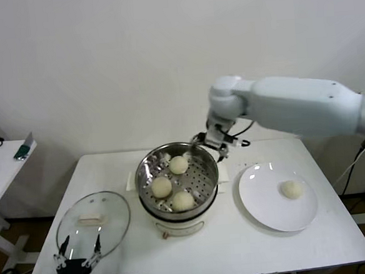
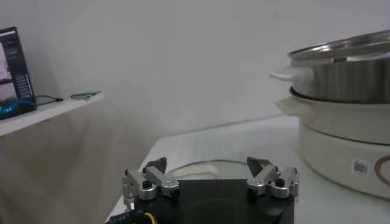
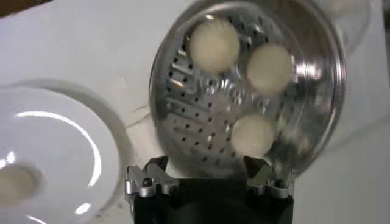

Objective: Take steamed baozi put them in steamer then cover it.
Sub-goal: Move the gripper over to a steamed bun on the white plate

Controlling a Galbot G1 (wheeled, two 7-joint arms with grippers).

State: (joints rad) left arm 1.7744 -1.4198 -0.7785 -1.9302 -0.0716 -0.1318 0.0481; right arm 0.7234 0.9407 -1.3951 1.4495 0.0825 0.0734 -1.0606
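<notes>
Head view: right gripper [image 1: 212, 141] hovers at far rim of steamer [image 1: 148, 167], fingers spread wide, holding nothing. Three steamed baozi [image 1: 161, 187] on perforated steel floor, fourth on white plate [image 1: 263, 210] (smooth, round, cream). Cover [image 1: 117, 226], clear glass, lies flat just ahead of left gripper [image 1: 77, 248], also agape and empty.

Left wrist view: shiny steamer wall beside, on white base.

Right wrist view: three buns beyond fingertips.

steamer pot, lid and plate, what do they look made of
Steamer pot: polished metal, likely stainless steel; mirror-like walls, a perforated floor.
Lid: clear glass by the look, since the table shows through; pale handle, possibly plastic.
Plate: glossy white, with bright highlights; ceramic or plastic, can't tell.
</notes>
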